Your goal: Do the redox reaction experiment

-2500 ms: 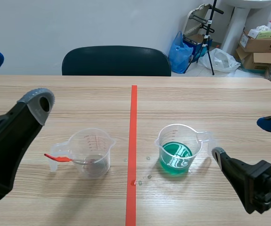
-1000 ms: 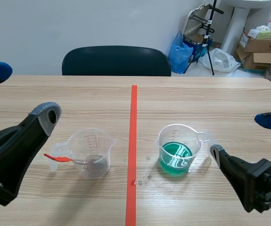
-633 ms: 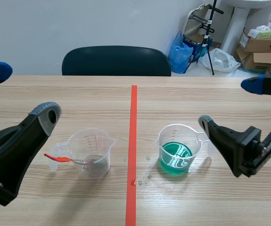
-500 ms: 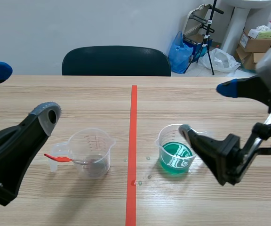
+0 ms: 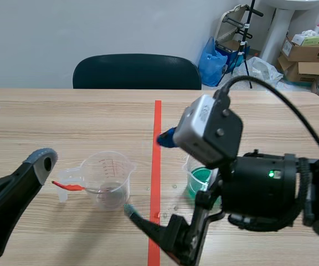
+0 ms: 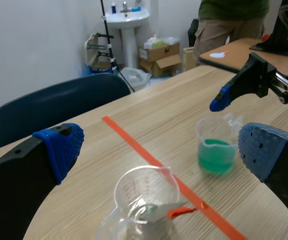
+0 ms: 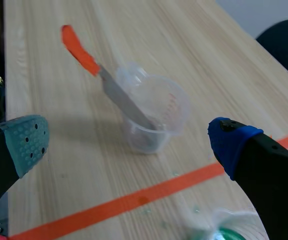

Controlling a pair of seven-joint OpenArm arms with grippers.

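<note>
A clear beaker (image 5: 109, 178) stands left of the red tape line, and a flat metal blade with an orange handle (image 5: 66, 185) leans in it. The beaker of green liquid (image 5: 200, 179) stands right of the line, mostly hidden behind the right arm. My right gripper (image 5: 148, 174) is open, past the line and next to the clear beaker. In the right wrist view this gripper (image 7: 129, 142) hovers over the clear beaker (image 7: 154, 115) and blade (image 7: 79, 50). My left gripper (image 5: 13, 134) is open at the table's left. From the left wrist, the clear beaker (image 6: 144, 200) is just ahead and the green beaker (image 6: 216, 150) farther off.
A dark chair (image 5: 137, 71) stands behind the table's far edge. Boxes (image 5: 309, 50) and bags lie on the floor at the back right. A person (image 6: 229, 20) stands by another table in the left wrist view. Small droplets (image 5: 165, 210) dot the wood near the tape line (image 5: 157, 127).
The right arm has swung left across the green beaker, its open gripper now beside the clear beaker. The left arm has sunk slightly lower at the left.
</note>
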